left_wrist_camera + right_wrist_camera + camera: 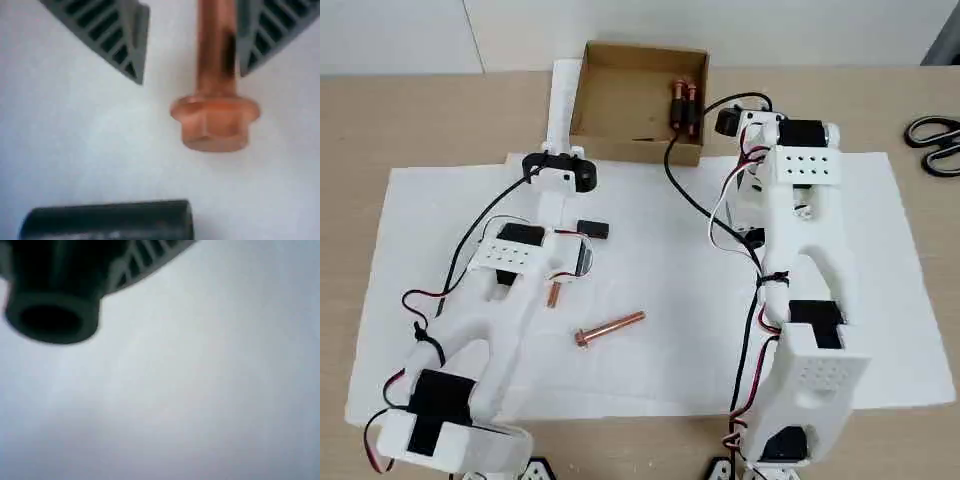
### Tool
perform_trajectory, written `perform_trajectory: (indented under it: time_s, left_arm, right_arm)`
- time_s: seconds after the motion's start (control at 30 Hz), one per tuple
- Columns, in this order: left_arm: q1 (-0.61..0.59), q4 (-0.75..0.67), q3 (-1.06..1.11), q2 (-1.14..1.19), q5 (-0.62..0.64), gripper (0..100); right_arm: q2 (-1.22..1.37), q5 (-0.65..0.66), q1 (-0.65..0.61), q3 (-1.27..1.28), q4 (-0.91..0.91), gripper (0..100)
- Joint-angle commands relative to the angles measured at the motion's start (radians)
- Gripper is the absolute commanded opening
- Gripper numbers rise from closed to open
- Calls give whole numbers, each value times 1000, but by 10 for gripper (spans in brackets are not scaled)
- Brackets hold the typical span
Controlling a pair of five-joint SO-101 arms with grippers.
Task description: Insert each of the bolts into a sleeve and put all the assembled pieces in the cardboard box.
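While the left hand (191, 75) hangs low over the white sheet (660, 380), its two grey ribbed fingers (120, 45) are spread wide, released, clamping nothing. Look at the wrist view: a copper bolt (215, 100) lies on the sheet between those fingers, its shank pressed right up against one of them and well apart from the other, with the flanged hex head poking out past the fingertips. Just beyond that head lies a black sleeve (107, 220), on its side on the sheet, near the bolt but not touching it.

Over to the other arm. The right hand (95, 275) is clenched on a second sleeve (50, 315), or so it looks: the dark tube hangs clear above the pale sheet, its open bore facing the camera, snug against a ribbed finger (135, 262). The far finger is hidden behind the tube.

From the high view, a loose bolt (610, 329) lies at a slant on the sheet between the two arms, nearer the left one, touched by neither hand. The bolt at the left hand shows here too, beside the arm's white wrist.

At the far edge of the sheet sits the cardboard box (630, 148), open-topped. Two assembled pieces (682, 105), copper bolts with black sleeves on them, lie side by side against its right wall. Scissors (935, 140) lie on the bare surface (380, 120), off at the right edge.
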Motion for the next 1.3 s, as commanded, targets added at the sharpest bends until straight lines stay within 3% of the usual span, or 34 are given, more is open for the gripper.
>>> perform_trajectory:
  time_s: [0.0,0.3,0.53,0.67,1.1,1.27]
  left_arm:
    - [-5,-21,-2,0,-3,119]
    - [-23,34,-122,152,0,113]
    - [-25,35,-128,157,-2,6]
    - [-25,55,-139,155,-3,6]
    - [-25,400,-479,155,-3,6]
    - [-25,532,-650,155,-3,6]
  right_arm:
    - [-70,-12,-5,2,2,4]
    - [-70,-12,-5,3,2,4]
    - [-70,-12,-5,3,2,4]
    - [-70,-12,-5,3,1,4]
    - [-84,-5,-7,0,4,4]
    - [-229,-3,-5,0,44,4]
